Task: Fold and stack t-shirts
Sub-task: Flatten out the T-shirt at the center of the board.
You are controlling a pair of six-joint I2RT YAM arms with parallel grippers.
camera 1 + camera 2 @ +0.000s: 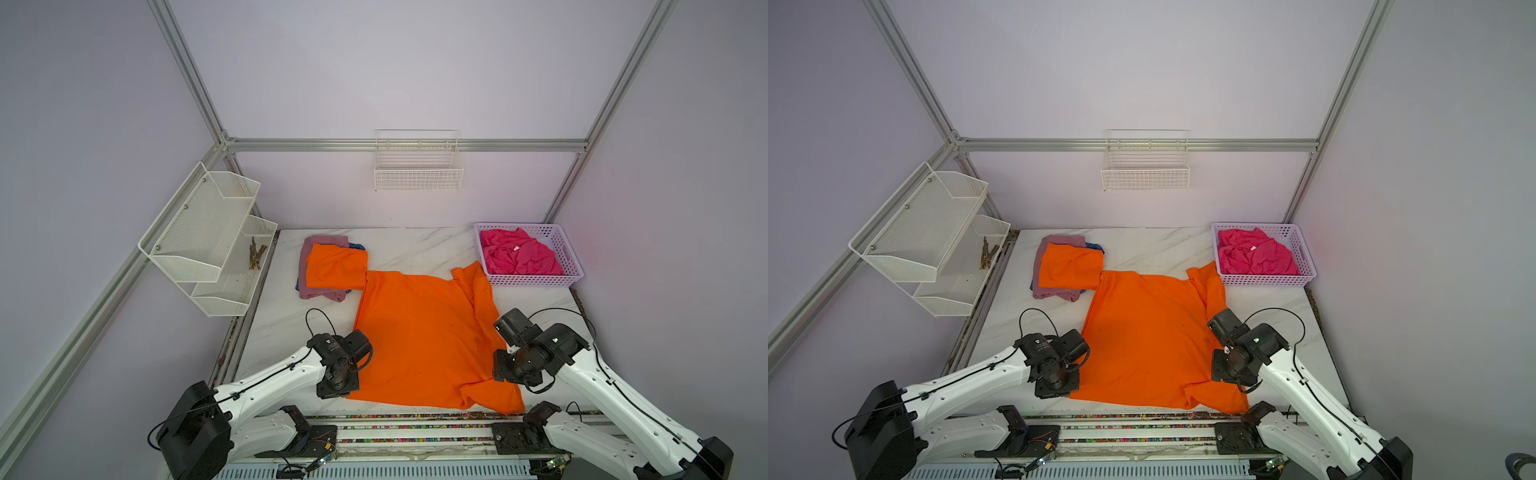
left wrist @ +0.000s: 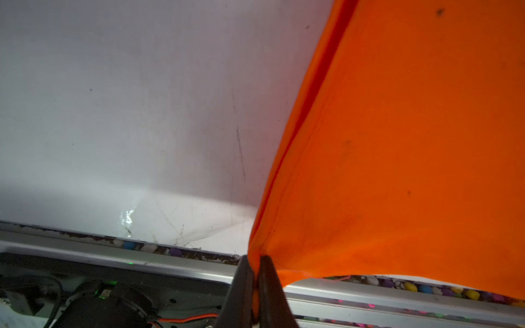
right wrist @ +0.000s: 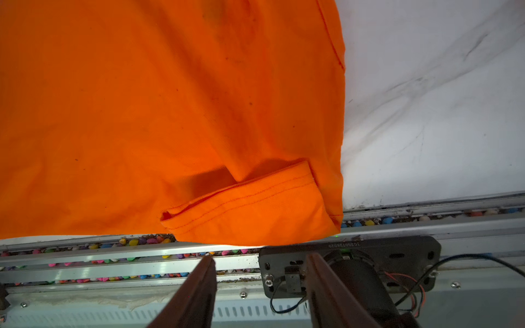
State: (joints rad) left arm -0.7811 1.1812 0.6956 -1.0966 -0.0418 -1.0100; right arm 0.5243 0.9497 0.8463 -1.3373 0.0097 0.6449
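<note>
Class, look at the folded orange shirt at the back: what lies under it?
Under the folded orange shirt lies a mauve-pink shirt; a blue shirt peeks out. Their middles are covered.

Walls (image 1: 415, 62) pale lilac, evenly lit. Aluminium frame rails (image 1: 519, 145) run up the corners and across the back. Tabletop (image 1: 415, 249) white with grey marble veining. Two-tier white mesh shelf (image 1: 199, 232) fixed to the left wall. White wire basket (image 1: 418, 178) hangs on the back rail.

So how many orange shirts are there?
2. The spread shirt lies open in the middle of the table. The folded shirt sits on top of the pile at the far left. Another could be hidden under that pile.
</note>
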